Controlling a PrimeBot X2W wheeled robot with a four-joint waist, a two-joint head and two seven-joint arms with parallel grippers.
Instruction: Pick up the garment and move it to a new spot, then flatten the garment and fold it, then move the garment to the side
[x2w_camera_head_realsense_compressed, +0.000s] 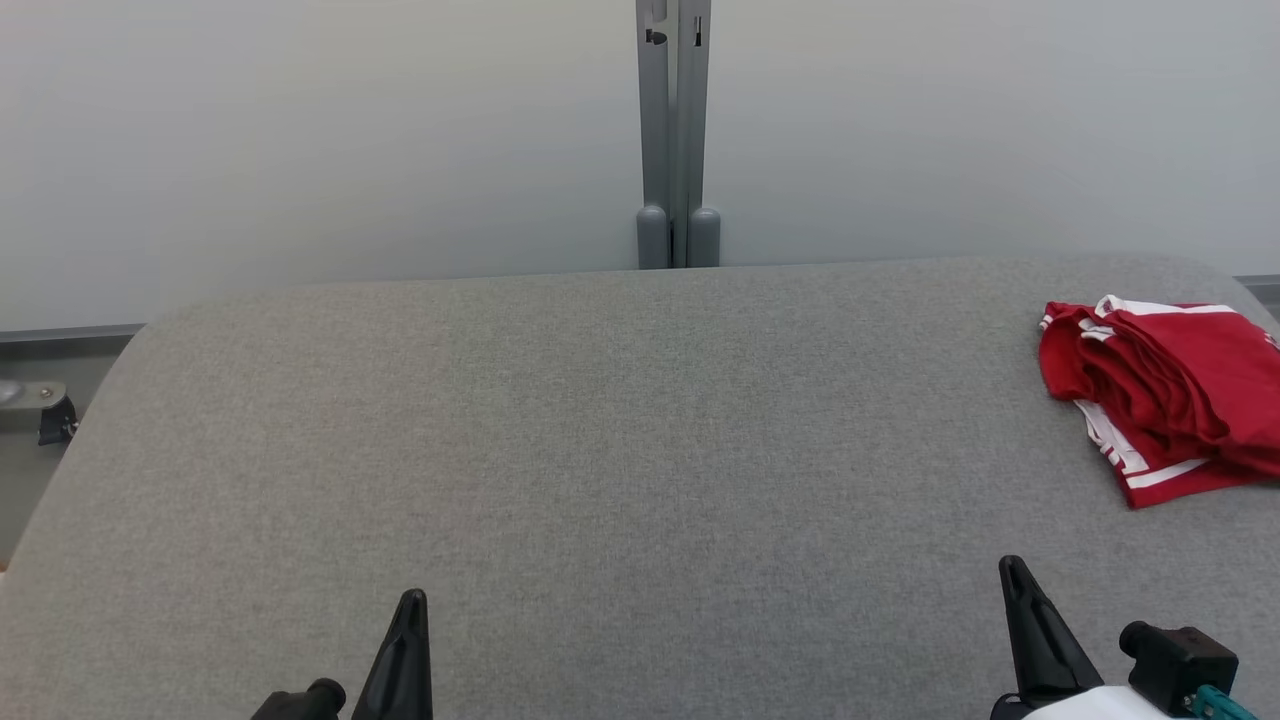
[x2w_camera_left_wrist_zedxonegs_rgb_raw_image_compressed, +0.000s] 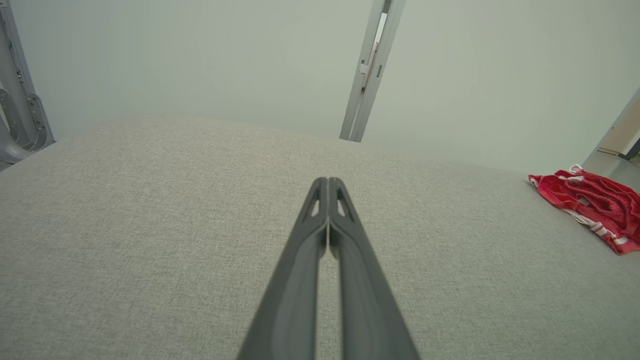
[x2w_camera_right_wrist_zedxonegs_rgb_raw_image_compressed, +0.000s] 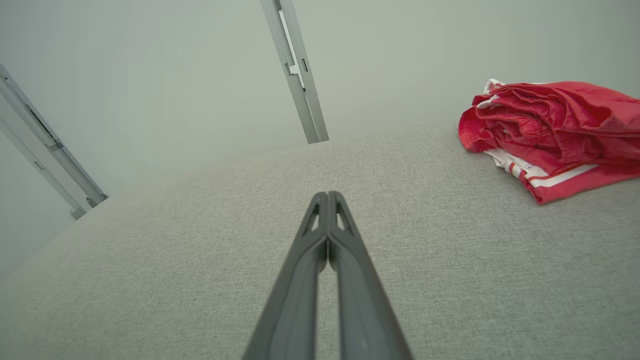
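The garment (x2w_camera_head_realsense_compressed: 1170, 400), apparently bunched and cut off at right, lies on the bench (x2w_camera_head_realsense_compressed: 600, 420) well beyond the right hand (x2w_camera_head_realsense_compressed: 1012, 568); that and the left hand (x2w_camera_head_realsense_compressed: 412, 598) are each pressed together.

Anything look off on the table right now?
Only the red garment, bunched in loose folds near the table's right edge rather than flat. Nothing spilled or damaged. The left gripper and right gripper are shut, empty, clear of it.

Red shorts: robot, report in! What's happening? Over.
Left gripper shut, empty. Right gripper shut, empty. Red shorts bunched at far right of table, untouched. Nothing in the way.
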